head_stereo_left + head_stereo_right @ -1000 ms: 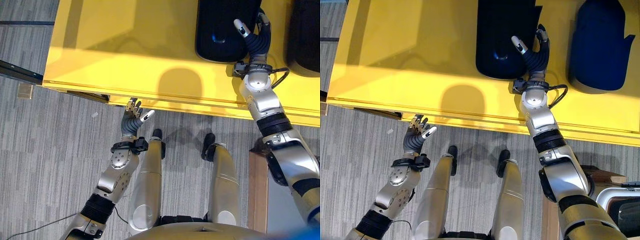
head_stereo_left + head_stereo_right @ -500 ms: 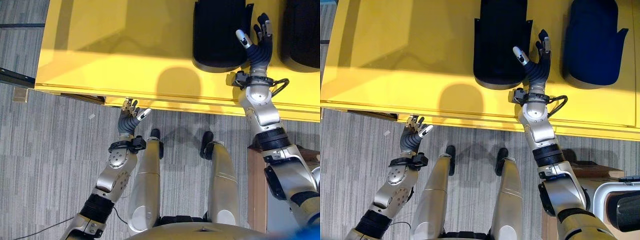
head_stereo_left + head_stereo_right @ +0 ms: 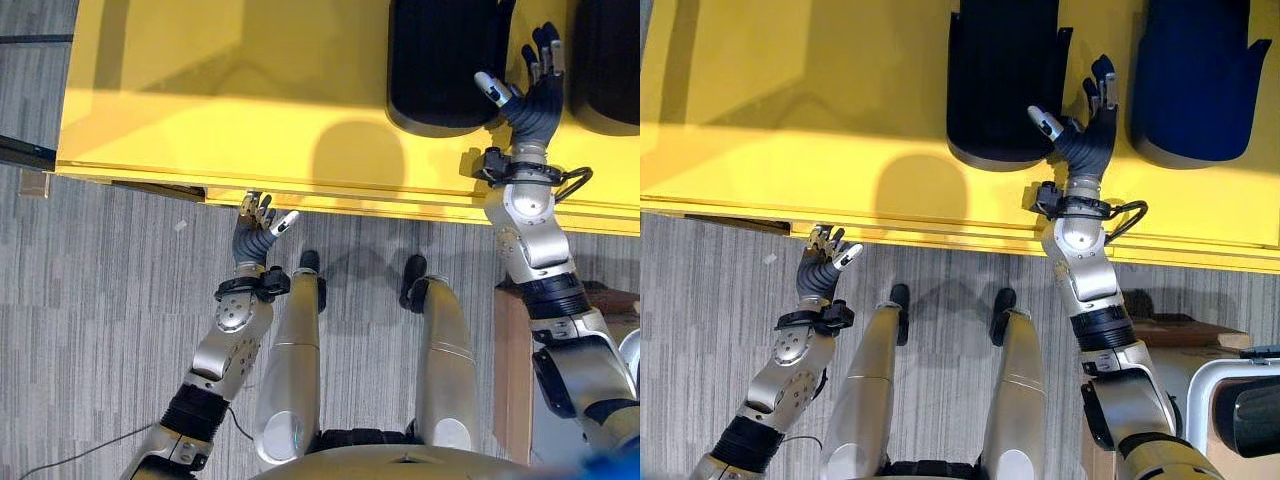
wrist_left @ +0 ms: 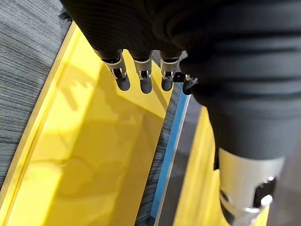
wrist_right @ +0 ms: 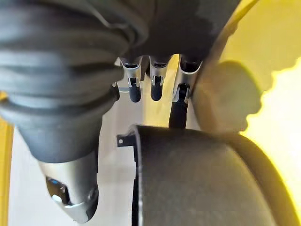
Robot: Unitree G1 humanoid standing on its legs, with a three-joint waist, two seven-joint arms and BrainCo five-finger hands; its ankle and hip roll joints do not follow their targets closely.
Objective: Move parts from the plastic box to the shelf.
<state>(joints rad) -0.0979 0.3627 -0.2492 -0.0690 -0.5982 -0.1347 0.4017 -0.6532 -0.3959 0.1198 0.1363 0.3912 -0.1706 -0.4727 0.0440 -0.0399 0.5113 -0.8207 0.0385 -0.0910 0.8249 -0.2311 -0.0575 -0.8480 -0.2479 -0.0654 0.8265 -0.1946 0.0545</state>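
The right hand (image 3: 1087,138) sits at upper right of the head views, over the yellow shelf (image 3: 790,130), fingers spread and nearly straight, thumb out to the left, holding nothing. Its thumb tip is close against the lower right corner of a black part (image 3: 1000,80) lying on the shelf at top centre; whether they touch cannot be told. In the right wrist view the fingers (image 5: 157,87) hang loose above that part's rounded dark edge (image 5: 197,179). A second dark part (image 3: 1195,75), bluish in the right eye view, lies just right of the hand at the top right corner, apart from the first.

The left hand (image 3: 255,235) shows at lower centre-left, over grey striped carpet (image 3: 90,320) just below the shelf's front edge, fingers relaxed and a little bent, empty. Its wrist view looks past its fingers (image 4: 141,77) onto yellow shelf surface (image 4: 84,155).

At lower right a brown wooden surface (image 3: 1185,335) and a white-rimmed object (image 3: 1230,410) show beside the right arm. A small pale scrap (image 3: 180,226) lies on the carpet at left.
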